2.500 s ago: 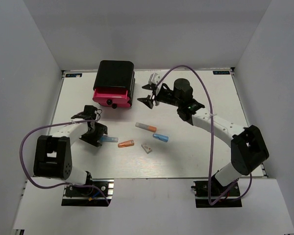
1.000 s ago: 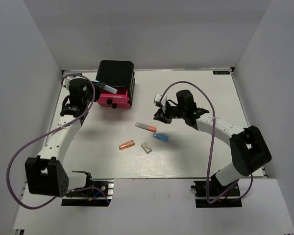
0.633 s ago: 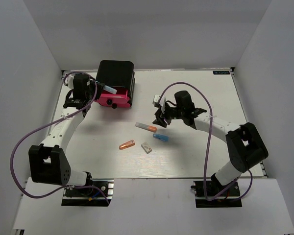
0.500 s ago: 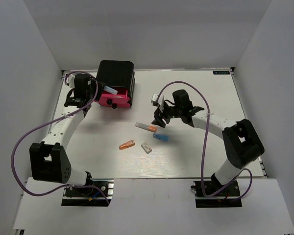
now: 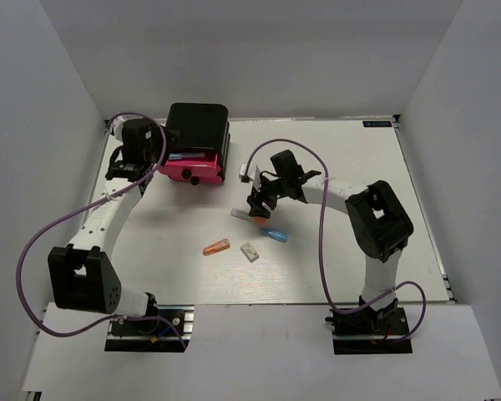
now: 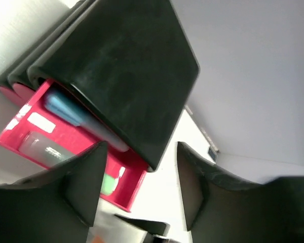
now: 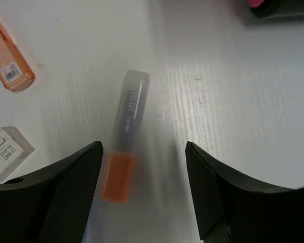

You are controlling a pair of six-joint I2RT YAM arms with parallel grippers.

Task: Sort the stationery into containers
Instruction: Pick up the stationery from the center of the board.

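Orange-and-grey bar (image 7: 122, 136) lies between the wide-spread fingers (image 7: 66, 192) of the empty right gripper (image 7: 143, 152), long axis across their closing line, well apart from the left arm (image 5: 117, 209).

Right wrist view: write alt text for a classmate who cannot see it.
An orange-and-grey slim bar lies on the white table between the open black fingers of the right gripper. An orange translucent piece and a small whitish block lie to its left.
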